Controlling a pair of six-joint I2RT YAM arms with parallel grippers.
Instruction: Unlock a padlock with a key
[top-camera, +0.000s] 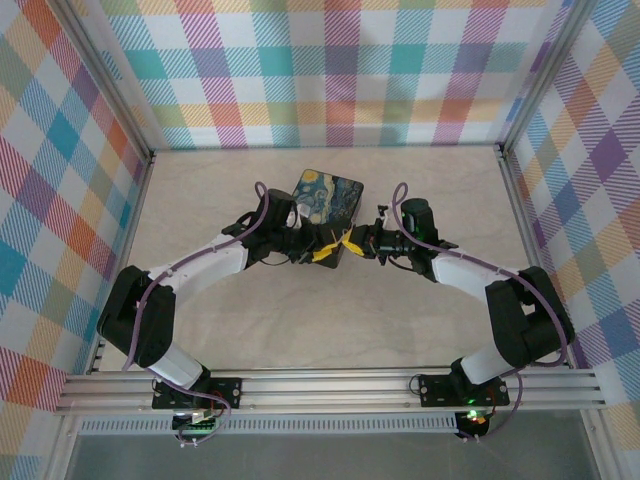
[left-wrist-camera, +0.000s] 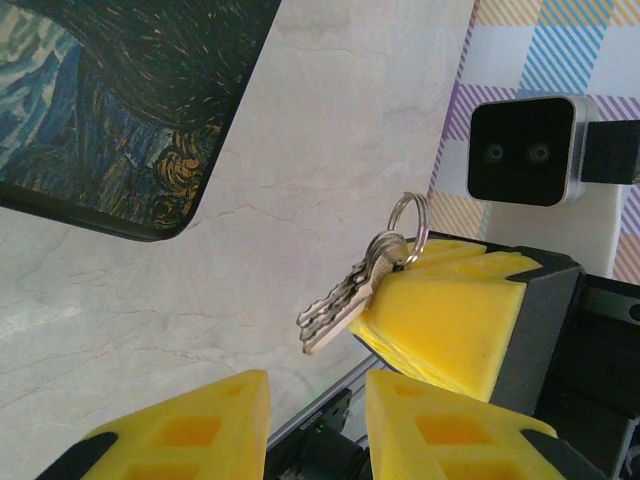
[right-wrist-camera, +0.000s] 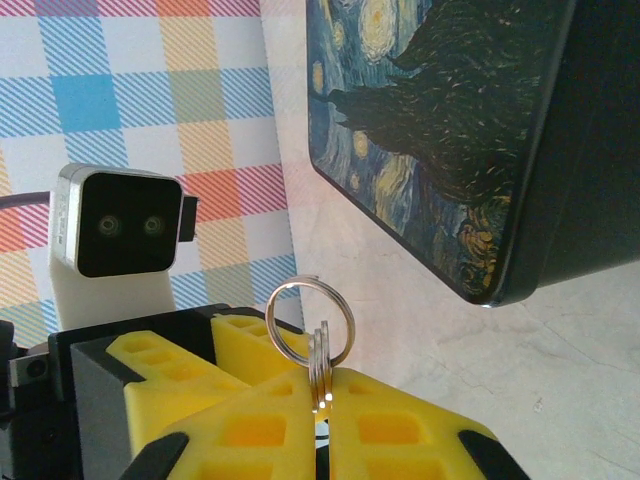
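Cream, marble-veined sheeting is covering the desk (top-camera: 300, 330), and pastel plaid walls (top-camera: 60, 200) are closing it in on three sides. A Starry-Night box (top-camera: 328, 197) is sitting mid-desk. Near its front corner the right hand (right-wrist-camera: 321, 390) is pinching the bunch of keys tightly. In the left wrist view its long axis is slanting, with the blades pointing down-left toward the left hand (left-wrist-camera: 316, 390), which is gaping partly and gripping nothing.
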